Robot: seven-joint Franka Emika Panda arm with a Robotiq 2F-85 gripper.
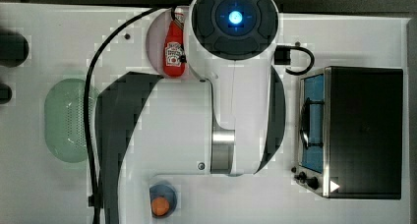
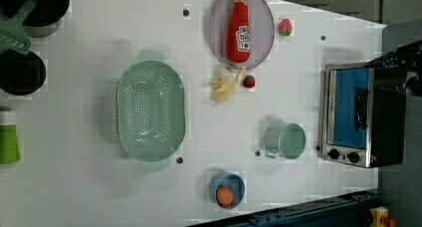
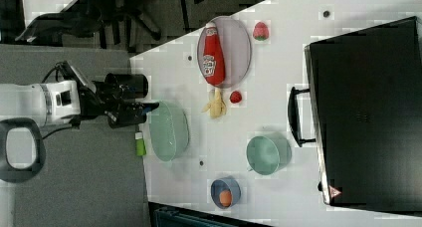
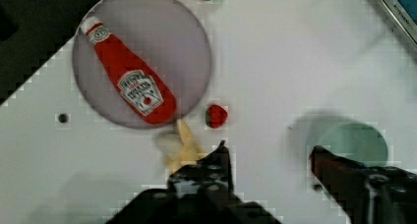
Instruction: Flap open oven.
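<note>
The oven (image 1: pixel 364 130) stands at the top view's right edge of the white table, black-topped with a silver front frame. Its blue-tinted door (image 2: pixel 348 112) is upright against the frame, with the dark bar handle (image 2: pixel 359 109) across it and black knobs (image 2: pixel 343 155) beside it. The handle (image 3: pixel 293 115) also sticks out from the oven (image 3: pixel 368 112) in the right view. My gripper (image 4: pixel 270 157) is open, with nothing between its fingers. It hangs well above the table and away from the oven, whose frame corner (image 4: pixel 388 10) shows in the wrist view. In the right view the gripper (image 3: pixel 149 106) is far from the handle.
A purple plate (image 2: pixel 263 43) holds a ketchup bottle (image 2: pixel 239 28). Nearby lie two strawberries (image 2: pixel 284 27), a banana (image 2: pixel 224 85) and a green cup (image 2: pixel 286 140). A green colander (image 2: pixel 149 112) and a blue bowl (image 2: pixel 226 189) holding an orange ball sit farther from the oven.
</note>
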